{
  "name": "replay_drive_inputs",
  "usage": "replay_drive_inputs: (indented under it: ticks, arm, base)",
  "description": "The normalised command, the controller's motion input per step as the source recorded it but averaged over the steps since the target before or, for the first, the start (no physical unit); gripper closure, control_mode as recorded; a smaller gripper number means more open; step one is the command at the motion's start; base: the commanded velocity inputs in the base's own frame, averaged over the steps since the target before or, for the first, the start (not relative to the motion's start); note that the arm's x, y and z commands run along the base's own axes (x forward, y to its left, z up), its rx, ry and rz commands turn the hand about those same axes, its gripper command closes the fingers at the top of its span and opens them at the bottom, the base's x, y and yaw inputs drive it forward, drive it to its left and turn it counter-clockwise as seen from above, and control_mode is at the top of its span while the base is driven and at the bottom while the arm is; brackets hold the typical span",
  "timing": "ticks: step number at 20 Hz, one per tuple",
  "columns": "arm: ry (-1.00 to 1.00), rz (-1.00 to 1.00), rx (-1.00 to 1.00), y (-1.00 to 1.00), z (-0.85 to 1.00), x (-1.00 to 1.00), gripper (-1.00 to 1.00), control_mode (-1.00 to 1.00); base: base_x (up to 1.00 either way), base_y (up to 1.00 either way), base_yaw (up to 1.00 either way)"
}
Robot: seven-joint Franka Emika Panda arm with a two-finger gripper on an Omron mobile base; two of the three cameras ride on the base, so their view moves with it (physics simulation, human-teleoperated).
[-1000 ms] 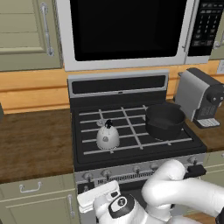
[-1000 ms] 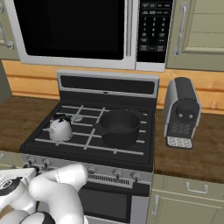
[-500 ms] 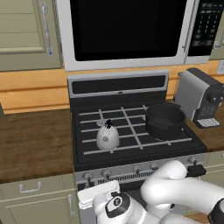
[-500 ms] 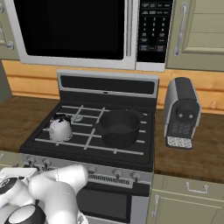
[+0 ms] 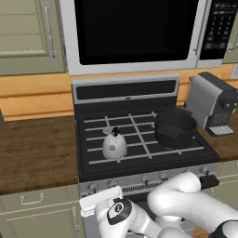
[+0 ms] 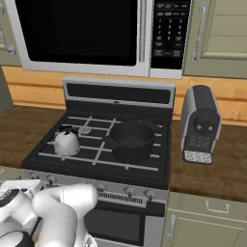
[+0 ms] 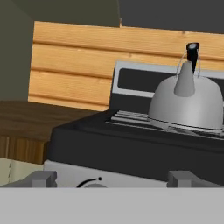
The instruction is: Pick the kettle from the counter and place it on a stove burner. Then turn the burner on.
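the kettle [image 5: 114,144] sits upright on the pale grates of the stove's front left burner [image 6: 72,150], black knob up, so by how things lie the placing looks done and the switching-on is what is left; from the hand [image 5: 100,202], which hangs low in front of the stove with its jaws spread wide and nothing between them, the kettle lies ahead and above, a little to the right in the hand view, past the stove's front edge; the thing the coming move turns on is nearer than that: the row of knobs [image 5: 145,180] along the stove's front panel, just ahead of the hand, with the rim of one knob [image 7: 91,183] low in the hand view, almost straight in front and slightly to its left; which knob answers to the kettle's burner i cannot tell, though the left end of the row seems likely; further right of the hand, the wide black pot [image 5: 175,128] stands on the right burners, apart from the kettle; beyond it the grey coffee machine [image 6: 200,123] stands on the brown surface [image 5: 35,153]; the microwave [image 5: 135,32] hangs above.
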Motion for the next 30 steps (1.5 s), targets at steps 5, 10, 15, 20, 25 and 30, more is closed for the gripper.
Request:
replay_drive_inputs:
  ticks: [5, 10, 15, 20, 25, 30]
  arm:
    - [0.0, 0.0, 0.0, 0.0, -0.25, 0.08, -1.0, -1.0]
    - [0.0, 0.0, 0.0, 0.0, -0.21, 0.23, -1.0, -1.0]
    - [0.0, 0.0, 0.0, 0.0, -0.25, 0.22, -1.0, -1.0]
    - [0.0, 0.0, 0.0, 0.03, -0.34, 0.12, -1.0, -1.0]
    - [0.0, 0.0, 0.0, 0.23, -0.2, 0.05, -1.0, -1.0]
    - [0.0, 0.0, 0.0, 0.23, -0.06, 0.08, -1.0, -1.0]
  base:
    - [0.0, 0.0, 0.0]
    - [0.0, 0.0, 0.0]
    - [0.0, 0.0, 0.0]
    - [0.0, 0.0, 0.0]
    - [0.0, 0.0, 0.0]
    - [0.0, 0.0, 0.0]
